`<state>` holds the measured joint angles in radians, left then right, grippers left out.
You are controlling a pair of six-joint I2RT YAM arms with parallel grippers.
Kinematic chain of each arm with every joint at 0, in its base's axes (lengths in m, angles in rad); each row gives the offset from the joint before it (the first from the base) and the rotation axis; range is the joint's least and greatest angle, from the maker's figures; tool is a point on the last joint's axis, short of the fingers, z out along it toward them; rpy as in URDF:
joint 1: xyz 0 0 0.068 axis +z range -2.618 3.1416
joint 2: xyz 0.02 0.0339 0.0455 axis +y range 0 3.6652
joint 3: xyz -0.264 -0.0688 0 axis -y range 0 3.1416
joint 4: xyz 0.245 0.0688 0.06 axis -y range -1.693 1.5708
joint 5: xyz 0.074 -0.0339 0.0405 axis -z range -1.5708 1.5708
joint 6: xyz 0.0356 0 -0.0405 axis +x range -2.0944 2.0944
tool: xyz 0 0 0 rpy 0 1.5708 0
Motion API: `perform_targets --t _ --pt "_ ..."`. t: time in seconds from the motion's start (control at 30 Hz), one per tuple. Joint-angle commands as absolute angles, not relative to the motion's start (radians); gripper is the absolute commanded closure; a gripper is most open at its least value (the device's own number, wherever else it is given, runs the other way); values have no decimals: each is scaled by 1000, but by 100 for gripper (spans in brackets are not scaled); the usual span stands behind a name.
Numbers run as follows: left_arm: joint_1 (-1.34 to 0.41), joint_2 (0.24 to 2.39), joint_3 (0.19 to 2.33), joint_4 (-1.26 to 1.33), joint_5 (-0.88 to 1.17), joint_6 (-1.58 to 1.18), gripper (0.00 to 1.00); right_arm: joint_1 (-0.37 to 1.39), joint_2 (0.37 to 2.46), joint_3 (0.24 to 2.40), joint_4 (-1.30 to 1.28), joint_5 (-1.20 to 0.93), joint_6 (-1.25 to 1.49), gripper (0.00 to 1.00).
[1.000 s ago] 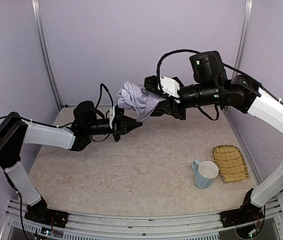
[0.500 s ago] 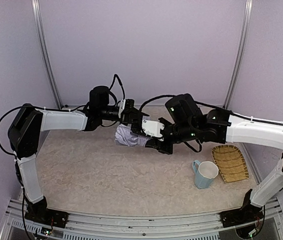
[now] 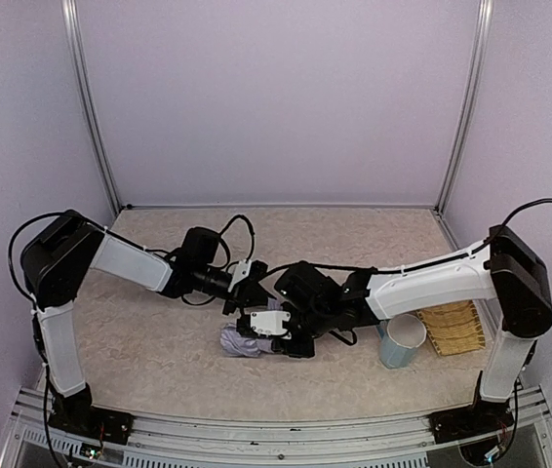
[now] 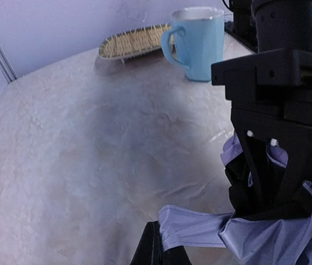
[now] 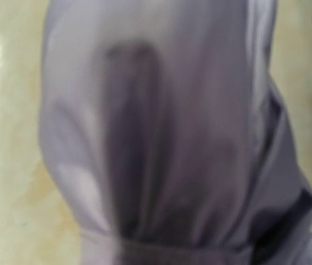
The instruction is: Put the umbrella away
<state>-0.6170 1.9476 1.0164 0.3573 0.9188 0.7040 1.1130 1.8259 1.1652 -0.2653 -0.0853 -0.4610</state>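
The umbrella [image 3: 237, 342] is a folded pale lavender bundle lying low on the table near the front middle. My right gripper [image 3: 259, 334] reaches in from the right and is shut on it, black fingers sunk into the fabric folds in the left wrist view. My left gripper [image 4: 159, 247] is shut on a flat lavender strap [image 4: 197, 225] of the umbrella, which runs taut from the fingertips to the bundle. In the right wrist view, blurred umbrella fabric [image 5: 161, 138] fills the picture and hides the fingers. Shaft and handle are hidden.
A light blue mug [image 3: 401, 341] stands partly under the right forearm, and a woven bamboo tray [image 3: 452, 325] lies just beyond it by the right wall. Both show in the left wrist view, the mug [image 4: 197, 41] and the tray [image 4: 136, 41].
Both arms have come almost straight down from high above the table. The umbrella went with them, from mid-air to the table near the front.
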Motion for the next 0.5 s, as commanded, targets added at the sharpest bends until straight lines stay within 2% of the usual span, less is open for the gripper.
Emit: perform_targets --t 0.0,0.47 --pt "-588 1940 1093 695 757 719 100 1204 1936 1099 -608 -377 -403 100" --pt "-586 2060 1064 749 537 728 100 1204 2058 1028 -544 -240 -368 100"
